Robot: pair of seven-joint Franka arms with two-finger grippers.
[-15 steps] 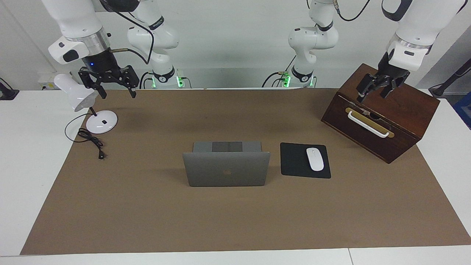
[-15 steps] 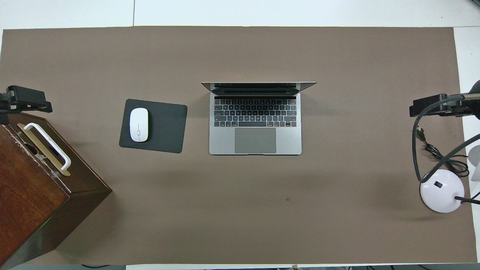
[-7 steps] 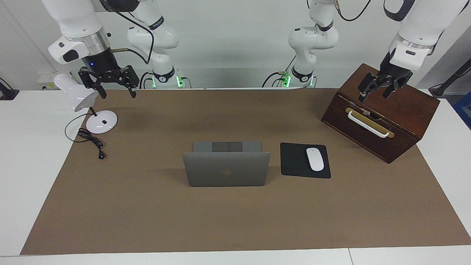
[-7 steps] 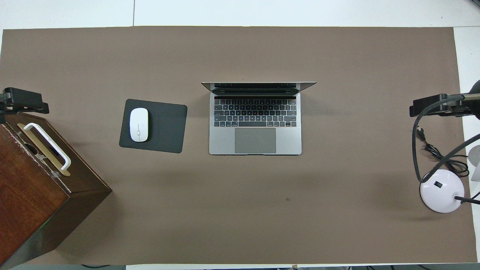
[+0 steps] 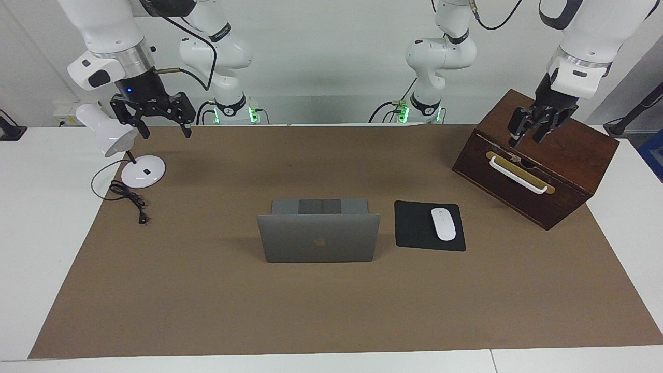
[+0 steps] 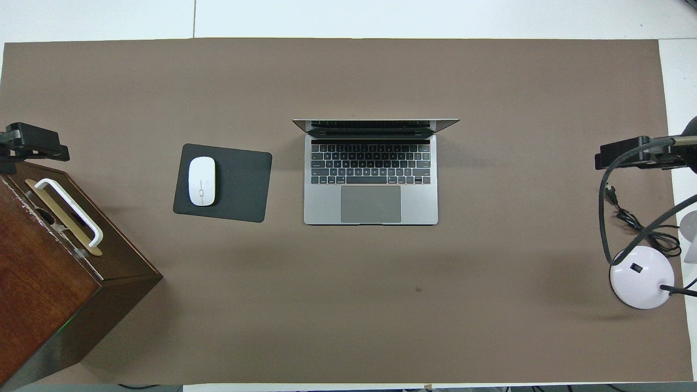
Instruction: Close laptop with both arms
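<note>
**A:** So where's everything sitting? The laptop [image 5: 318,235] is open in the middle of the brown mat [image 5: 331,311], lid standing up, keyboard toward the robots. The mouse pad [image 5: 417,226] lies just beside it, toward the left arm's end.

**B:** Yep. Thin metal lid on a stiff hinge, screen inside, so I'd guess it's fragile-ish and slippery. I'd push on the lid's top edge near both corners, not squeeze it.

**A:** And the arms?

**B:** Both well apart from the laptop. The right gripper [image 5: 164,127] hangs over the mat's corner by the lamp [image 5: 140,171], pointing down, fingers spread wide with nothing between them. The left gripper [image 5: 527,135] hovers over the wooden box [image 5: 580,155], pointing down. Its fingers look partly drawn in, but they're still open, not pressed together.
</note>
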